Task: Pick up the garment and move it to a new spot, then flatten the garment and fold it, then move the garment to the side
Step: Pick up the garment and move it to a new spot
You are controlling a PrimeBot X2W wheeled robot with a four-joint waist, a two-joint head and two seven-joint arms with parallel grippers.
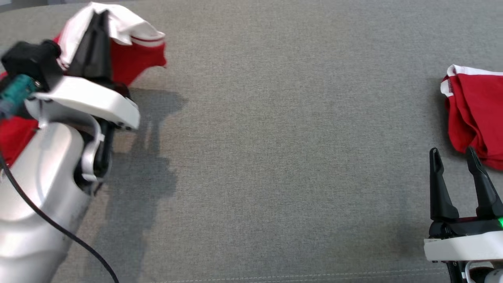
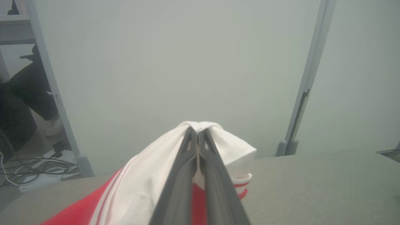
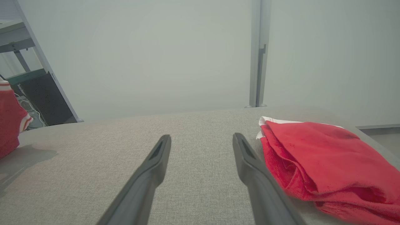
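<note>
My left jaws are clamped tight on the red-and-white garment (image 1: 133, 59), the two dark fingers (image 2: 184, 175) pressed together with white cloth bunched over their tips and red cloth trailing below. It sits at the far left of the grey fabric tabletop (image 1: 275, 157), throwing a shadow on it; I cannot tell whether its lower edge touches the surface. My right jaws stand wide apart and hold nothing, fingers (image 1: 438, 184) well above the near right of the tabletop. Just beside the outer finger lies a second red garment (image 1: 475, 106), white-trimmed and folded over, well apart from the first.
</note>
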